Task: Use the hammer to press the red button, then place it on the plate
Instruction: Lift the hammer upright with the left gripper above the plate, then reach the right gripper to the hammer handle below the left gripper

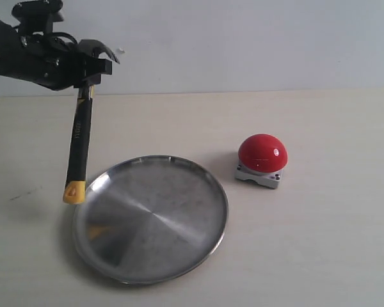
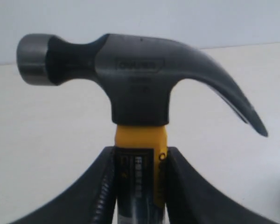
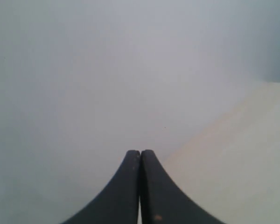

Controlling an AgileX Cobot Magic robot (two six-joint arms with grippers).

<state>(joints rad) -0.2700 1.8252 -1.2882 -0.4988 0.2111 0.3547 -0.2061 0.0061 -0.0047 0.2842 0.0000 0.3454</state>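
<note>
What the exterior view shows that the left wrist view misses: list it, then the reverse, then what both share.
Exterior view only: the red button to the right of the plate, and the long black handle of the hammer, hanging down to a yellow tip near the plate's left rim.
Left wrist view only: the hammer head's round striking face and stamped panel, with the jaws pressed on either side of the yellow neck.
Both: the hammer held by the left gripper, the plate's edge, the pale table and the wall behind.

No readable text
The hammer [image 2: 135, 88] head bears a framed embossed mark [image 2: 139, 65], centre frame; its handle below, a printed label [image 2: 141, 179]. Both too blurred.
</note>
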